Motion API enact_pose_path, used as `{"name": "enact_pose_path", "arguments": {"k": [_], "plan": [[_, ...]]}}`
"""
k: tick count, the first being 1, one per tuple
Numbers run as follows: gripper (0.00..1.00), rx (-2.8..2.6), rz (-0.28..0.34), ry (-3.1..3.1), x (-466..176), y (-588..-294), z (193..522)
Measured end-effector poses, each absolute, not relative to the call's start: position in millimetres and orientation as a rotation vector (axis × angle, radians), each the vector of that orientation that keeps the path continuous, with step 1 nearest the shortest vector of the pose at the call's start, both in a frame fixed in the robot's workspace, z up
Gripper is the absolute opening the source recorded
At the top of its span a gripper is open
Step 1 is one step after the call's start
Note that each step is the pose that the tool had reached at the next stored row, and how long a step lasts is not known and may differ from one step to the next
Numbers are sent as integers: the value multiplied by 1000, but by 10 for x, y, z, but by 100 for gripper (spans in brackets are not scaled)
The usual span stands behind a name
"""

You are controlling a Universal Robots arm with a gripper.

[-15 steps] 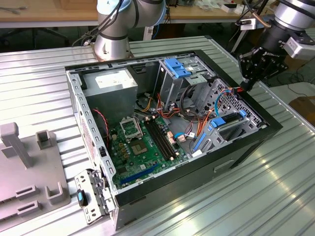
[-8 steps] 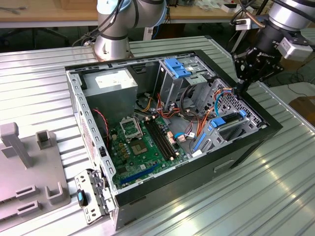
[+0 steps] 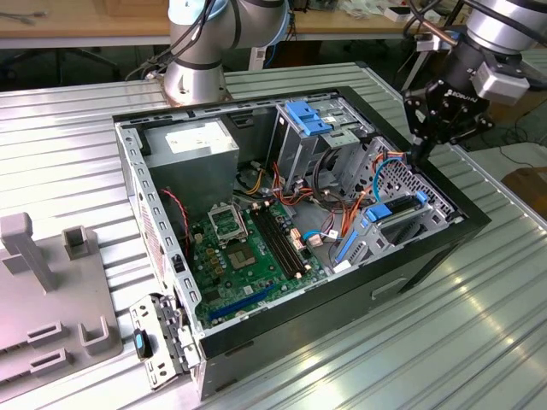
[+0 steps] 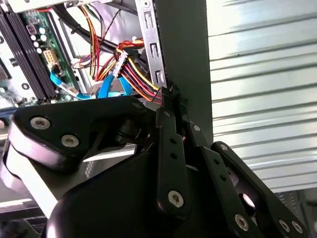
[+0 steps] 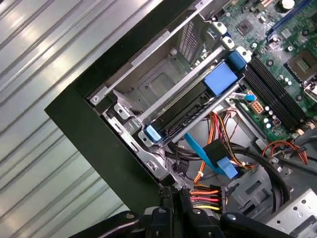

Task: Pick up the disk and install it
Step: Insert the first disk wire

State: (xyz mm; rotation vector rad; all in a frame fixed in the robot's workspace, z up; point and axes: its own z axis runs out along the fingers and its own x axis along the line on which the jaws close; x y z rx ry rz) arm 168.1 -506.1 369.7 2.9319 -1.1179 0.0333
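Hand (image 5: 176, 197) closed on power cables, at computer case (image 5: 89, 134) corner. Disk (image 5: 195, 111) lies in drive cage (image 5: 148, 89). Advise: approach square to carrier, clear of power cables (image 5: 205, 191).

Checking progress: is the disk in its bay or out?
In: the disk, with blue rails at both ends, lies inside the metal cage in the first wrist view. Whether it is latched, cannot tell.

Black fingers (image 4: 167, 134) closed on the coloured wire bundle (image 4: 136, 74), by the case's dark wall (image 4: 181, 49).
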Motion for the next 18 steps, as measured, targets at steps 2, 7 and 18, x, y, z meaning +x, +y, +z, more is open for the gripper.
{"name": "enact_pose_path", "arguments": {"k": [2, 7, 18], "plan": [[17, 2911, 33, -1171, 1681, -5061, 3696], [17, 2808, 32, -1396, 1681, -5061, 3692], [17, 2561, 31, -1804, 1681, -5061, 3689]]}}
